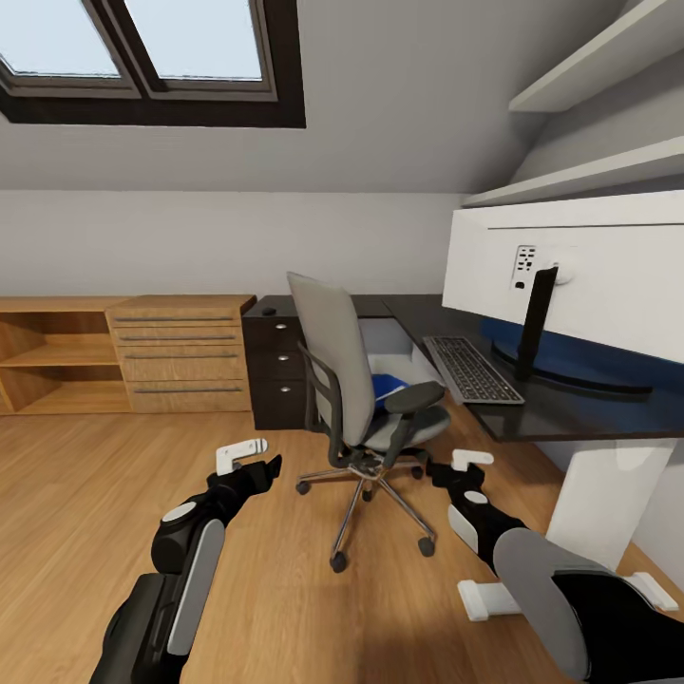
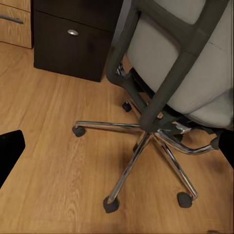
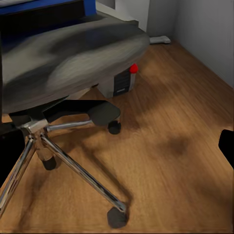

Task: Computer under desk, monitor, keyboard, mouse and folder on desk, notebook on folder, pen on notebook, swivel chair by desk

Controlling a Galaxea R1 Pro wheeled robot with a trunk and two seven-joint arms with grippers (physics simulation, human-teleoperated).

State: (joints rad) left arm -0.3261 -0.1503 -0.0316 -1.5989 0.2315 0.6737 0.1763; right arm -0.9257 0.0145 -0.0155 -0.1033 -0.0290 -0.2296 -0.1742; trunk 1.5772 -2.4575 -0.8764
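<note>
Seen from the head: swivel chair [image 1: 366, 380] standing on the wood floor [image 1: 85, 484] just beside the desk [image 1: 570, 410], back turned to the camera, with the blue folder [image 1: 388, 388] lying on its seat under the near armrest. On the black desk top, monitor [image 1: 579, 275] showing its white back, near the front edge, and keyboard [image 1: 472, 369] lying just beside the monitor foot, toward the chair. Behind the chair, dark drawer unit [image 1: 277, 370] and low oak shelf unit [image 1: 123, 353] along the wall, skylight [image 1: 142, 57] above. Left gripper [image 1: 258, 465] held out low before the chair base, fingers parted with a clear gap; right gripper [image 1: 454, 469] low beside the chair, near the desk leg, its fingers foreshortened here. In the left wrist view: chrome star base [image 2: 146, 141] with castors, underside of the seat and the dark drawer front [image 2: 73, 44], with black finger tips at both side borders, so spread wide. In the right wrist view, not seen from the head: computer [image 3: 118, 83] with a red dot, standing on the floor behind the chair base, under the desk; black tips again far apart at both borders, nothing between them
</note>
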